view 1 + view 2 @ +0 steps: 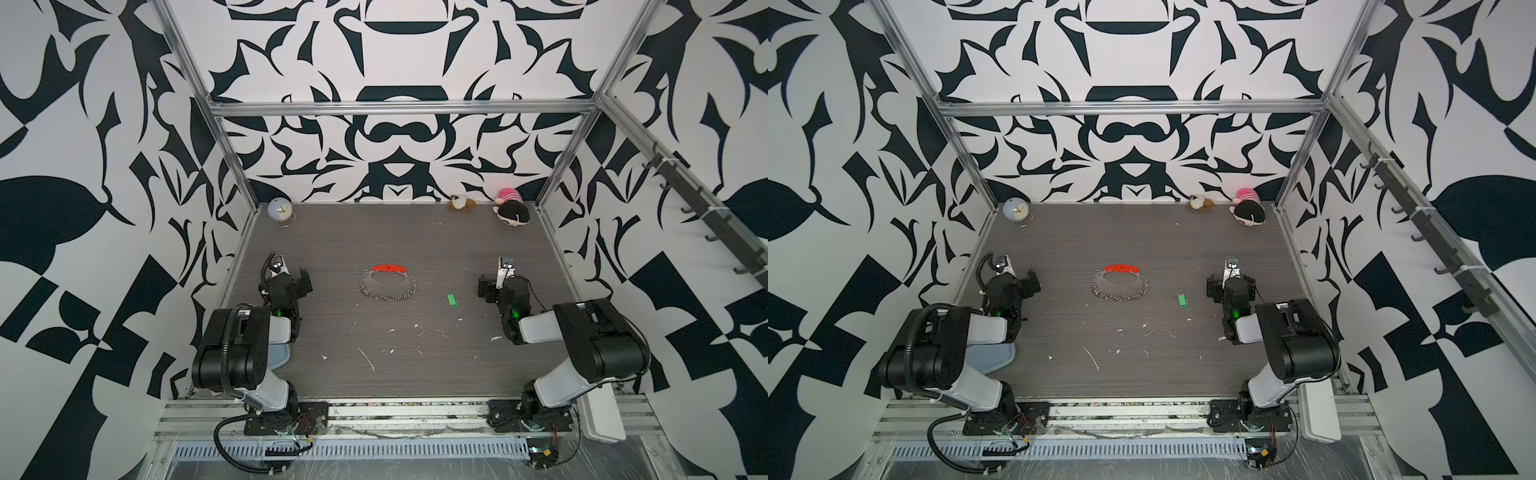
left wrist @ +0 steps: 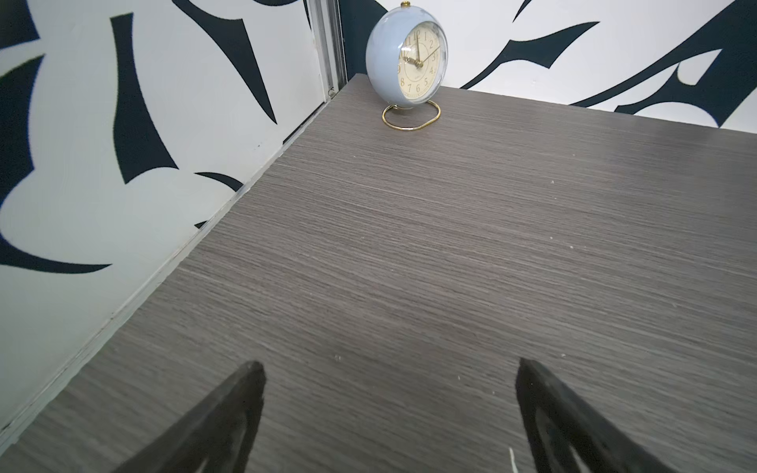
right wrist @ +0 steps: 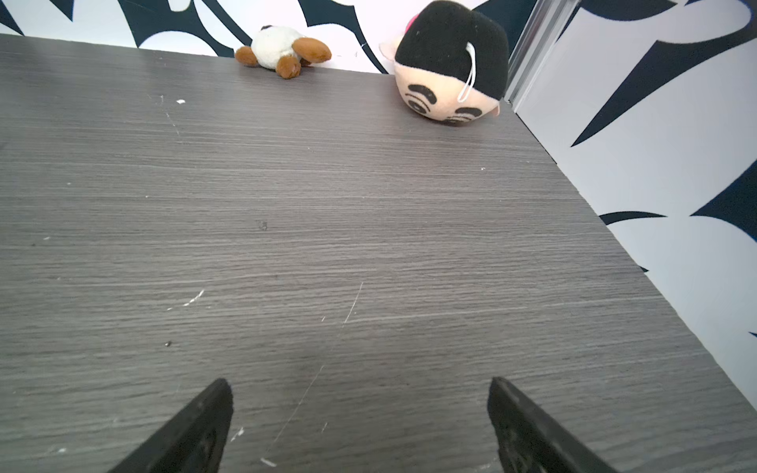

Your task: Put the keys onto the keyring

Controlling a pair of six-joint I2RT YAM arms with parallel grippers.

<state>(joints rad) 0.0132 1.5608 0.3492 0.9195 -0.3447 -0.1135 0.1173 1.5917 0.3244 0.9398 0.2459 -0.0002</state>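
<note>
The keyring (image 1: 386, 296) lies flat at the middle of the dark wood table in both top views, a wide silver wire loop strung with small rings, its red-orange piece (image 1: 388, 269) on the far side. The keys (image 1: 451, 301), a small green tag, lie right of the loop (image 1: 1119, 296), apart from it. My left arm (image 1: 286, 286) rests left of the loop and my right arm (image 1: 505, 286) right of the green tag (image 1: 1182, 301). In the wrist views the left gripper (image 2: 387, 368) and right gripper (image 3: 358, 385) are open and empty above bare table; neither view shows the keys or keyring.
A pale blue clock (image 1: 279, 209) stands in the far left corner. A brown-and-white plush (image 1: 462, 203) and a black-haired doll plush (image 1: 512, 210) lie by the back wall on the right. White flecks (image 1: 370, 359) dot the near table. Patterned walls enclose three sides.
</note>
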